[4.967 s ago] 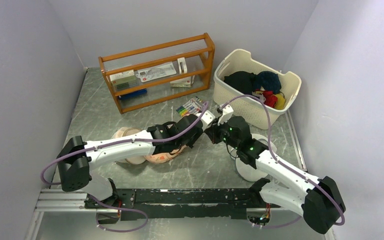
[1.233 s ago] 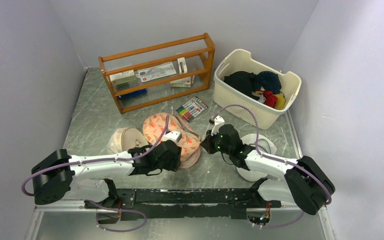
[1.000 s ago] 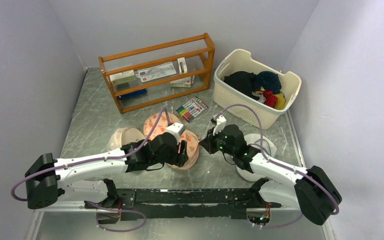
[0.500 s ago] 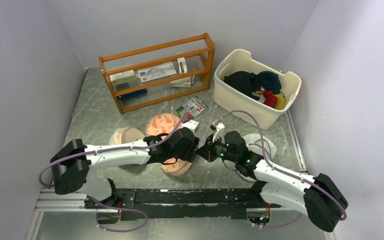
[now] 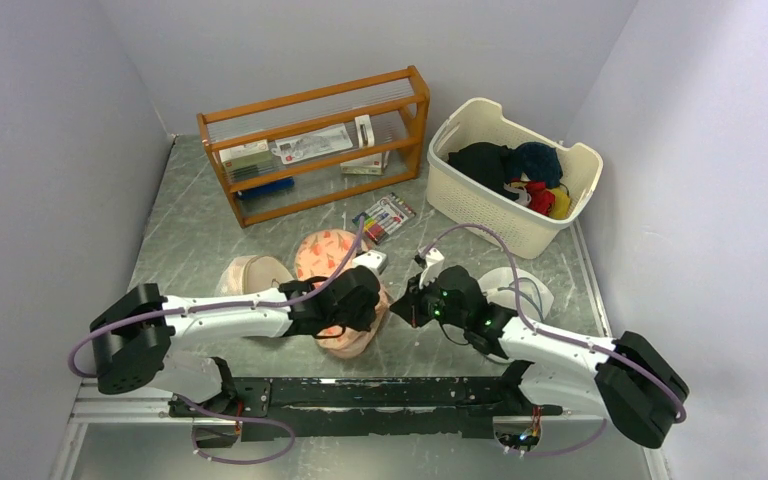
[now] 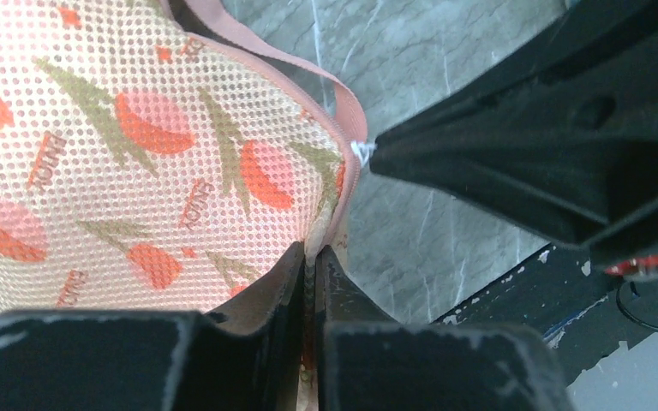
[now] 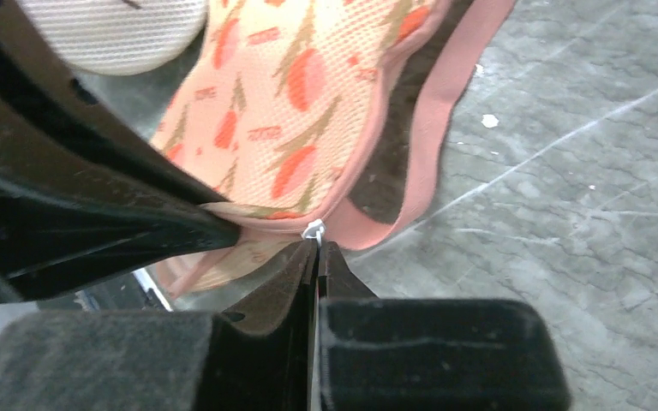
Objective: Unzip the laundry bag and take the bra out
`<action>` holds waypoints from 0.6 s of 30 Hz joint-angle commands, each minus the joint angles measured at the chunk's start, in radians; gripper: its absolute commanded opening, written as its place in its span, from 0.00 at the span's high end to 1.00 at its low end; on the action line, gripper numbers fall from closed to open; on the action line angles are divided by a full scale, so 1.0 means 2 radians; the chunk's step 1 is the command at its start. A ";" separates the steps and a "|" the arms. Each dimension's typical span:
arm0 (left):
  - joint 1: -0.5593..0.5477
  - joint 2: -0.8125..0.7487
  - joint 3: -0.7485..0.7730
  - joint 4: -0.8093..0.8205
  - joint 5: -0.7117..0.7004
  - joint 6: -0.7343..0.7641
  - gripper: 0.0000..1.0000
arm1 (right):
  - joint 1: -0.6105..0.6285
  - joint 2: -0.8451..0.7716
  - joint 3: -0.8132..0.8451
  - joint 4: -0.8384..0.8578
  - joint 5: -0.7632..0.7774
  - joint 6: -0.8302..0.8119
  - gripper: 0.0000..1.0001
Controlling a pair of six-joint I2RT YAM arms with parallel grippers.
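Here the laundry bag [image 5: 332, 250] lies on the table [image 5: 190, 230] at centre front, just right of a beige pouch [image 5: 248, 272] and on the near side of the wooden rack [image 5: 315, 140]. Its middle is hidden under the left arm. Both arms meet at the bag's right-hand edge. The left gripper [image 6: 312, 253] has its fingers pressed almost together, with the bag's seam pinched between the tips and the floral mesh spreading away above them. The right gripper [image 7: 317, 245] is clamped tight on the small white zip pull [image 7: 313, 229] — its fingers show no gap, and the pull pokes out just past the tips. The two grippers sit very near each other along the same edge. Beyond the pull a pink band of the bag's edge curls away from the mesh, with a dark gap between them.
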 commanded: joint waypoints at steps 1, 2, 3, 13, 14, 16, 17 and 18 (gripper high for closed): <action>-0.001 -0.024 -0.024 -0.009 -0.009 -0.016 0.85 | -0.002 0.028 0.015 0.014 0.074 -0.013 1.00; -0.001 -0.027 -0.030 -0.007 -0.008 -0.019 0.86 | -0.004 0.037 0.020 0.017 0.083 -0.018 1.00; -0.001 -0.032 -0.036 -0.005 -0.006 -0.022 0.87 | -0.007 0.049 0.025 0.021 0.088 -0.024 1.00; -0.006 -0.081 -0.109 -0.001 -0.006 -0.067 0.92 | -0.052 0.187 0.074 0.098 0.063 -0.060 1.00; -0.006 -0.085 -0.116 -0.002 -0.007 -0.071 0.92 | -0.054 0.194 0.079 0.105 0.062 -0.062 1.00; -0.007 -0.092 -0.130 -0.003 -0.010 -0.078 0.92 | -0.059 0.206 0.086 0.112 0.056 -0.066 1.00; -0.007 -0.095 -0.136 -0.003 -0.012 -0.081 0.92 | -0.061 0.209 0.089 0.112 0.052 -0.068 1.00; -0.007 -0.098 -0.141 -0.007 -0.015 -0.084 0.92 | -0.060 0.210 0.092 0.110 0.047 -0.071 1.00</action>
